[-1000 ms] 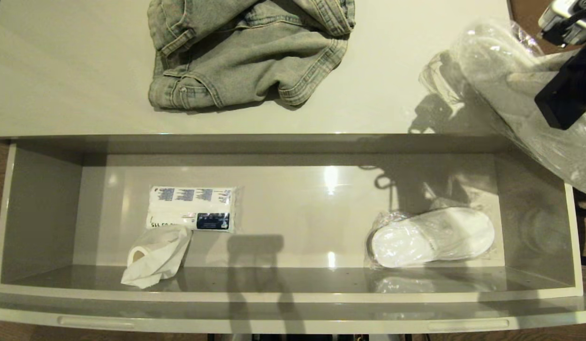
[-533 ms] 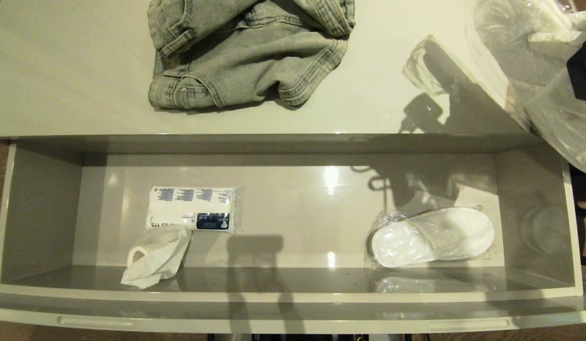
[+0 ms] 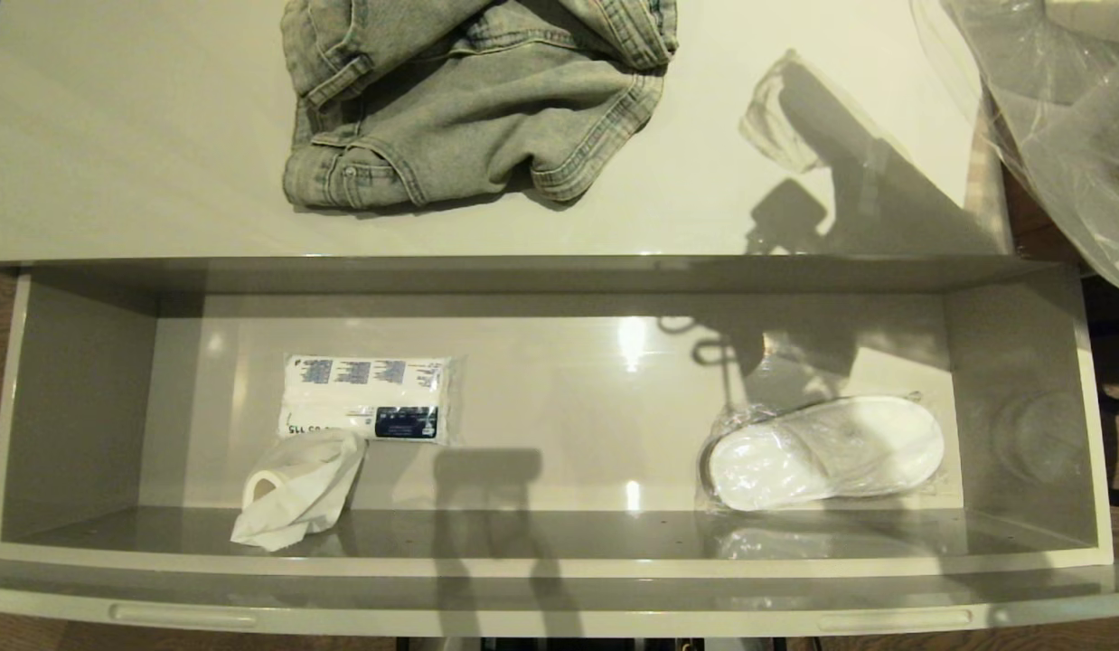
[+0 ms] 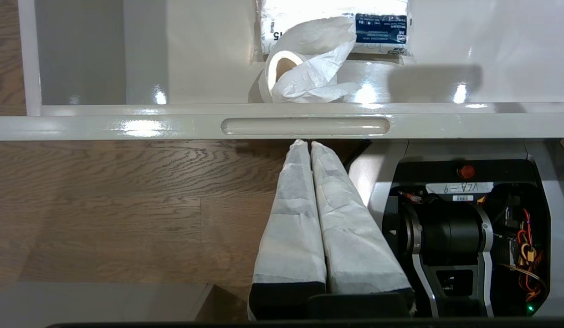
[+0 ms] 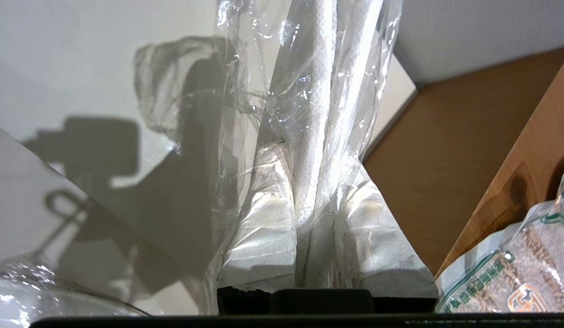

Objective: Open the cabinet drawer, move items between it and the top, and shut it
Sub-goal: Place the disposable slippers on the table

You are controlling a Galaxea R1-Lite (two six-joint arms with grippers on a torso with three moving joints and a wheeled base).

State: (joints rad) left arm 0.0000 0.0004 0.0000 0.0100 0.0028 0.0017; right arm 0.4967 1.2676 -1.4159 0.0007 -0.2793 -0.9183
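Clear crinkly plastic encloses the slipper pack [image 5: 309,105] pinched between the fingers of the right gripper [image 5: 309,182], held above the right edge of the cabinet top [image 3: 144,145]. A second slipper pack [image 3: 822,452] lies at the right of the open drawer [image 3: 80,398], well apart from the tissue pack [image 3: 365,398] and the paper roll [image 3: 293,488] just beside it. Crumpled denim [image 3: 478,90] rests on the top. The left gripper [image 4: 305,146], fingers pressed together, hangs below the drawer's front.
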